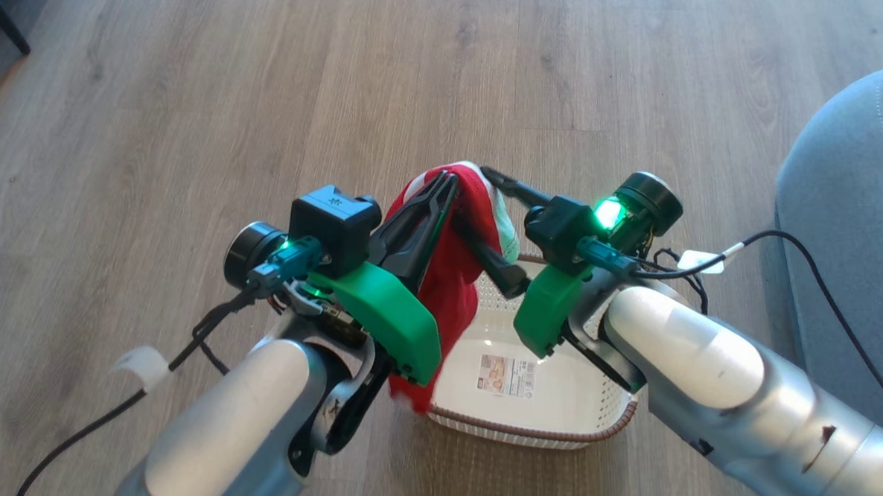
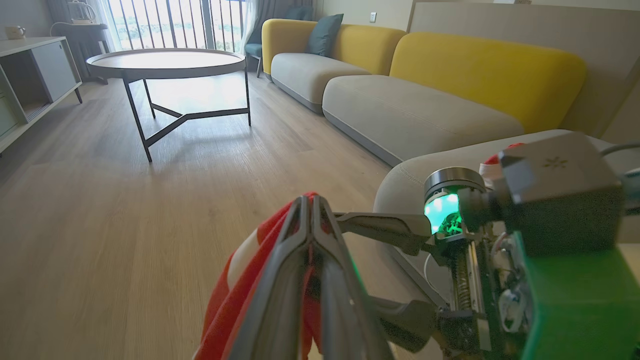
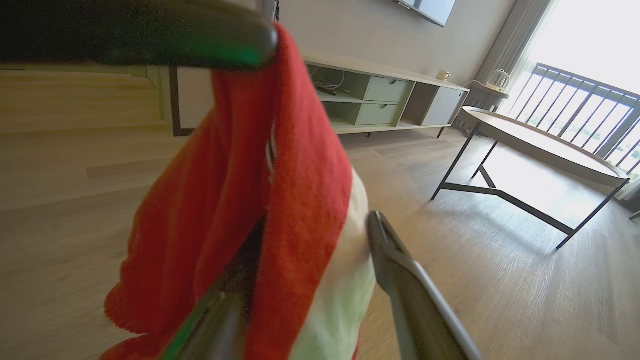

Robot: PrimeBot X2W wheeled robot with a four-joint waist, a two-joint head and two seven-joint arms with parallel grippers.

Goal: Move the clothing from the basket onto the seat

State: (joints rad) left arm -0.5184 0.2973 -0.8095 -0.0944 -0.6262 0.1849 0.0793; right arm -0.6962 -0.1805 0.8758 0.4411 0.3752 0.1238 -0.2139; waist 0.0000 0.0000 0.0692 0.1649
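- The robot's left gripper (image 1: 446, 182) is up above the basket. Its jaws are pressed flat together on the top fold of a soft red fabric garment with white bands (image 1: 454, 277), and red cloth bulges out on either side of the two dark fingers.
- The garment hangs in the air from that grip, bunched into a long drape. Seen from above, its lowest end lies over the left rim of the cream-white perforated plastic basket with a brown woven-look rim (image 1: 547, 439).
- The right gripper (image 1: 473, 198) sits close on the right of the left one, its fingers pointing left toward it. Its jaws are spread wide and pinch nothing. One finger is tucked in among the hanging folds, which drape over it. The other stands clear, just beside the white-banded side.
- The basket stands on the pale wood-plank floor (image 1: 183, 140) directly below the two grippers. A small printed paper label (image 1: 507, 375) lies on its white bottom.
- The large grey fabric-upholstered seat cushion with a rounded corner and light stitching (image 1: 858, 222) is to the right of the basket, near it but apart. The garment does not touch it.
- A green lamp is lit on each wrist, and black cables trail from both pale forearms.
- Far across the room stand a round table on thin dark legs (image 2: 165, 62) and a long sofa with yellow backs (image 2: 485, 65).
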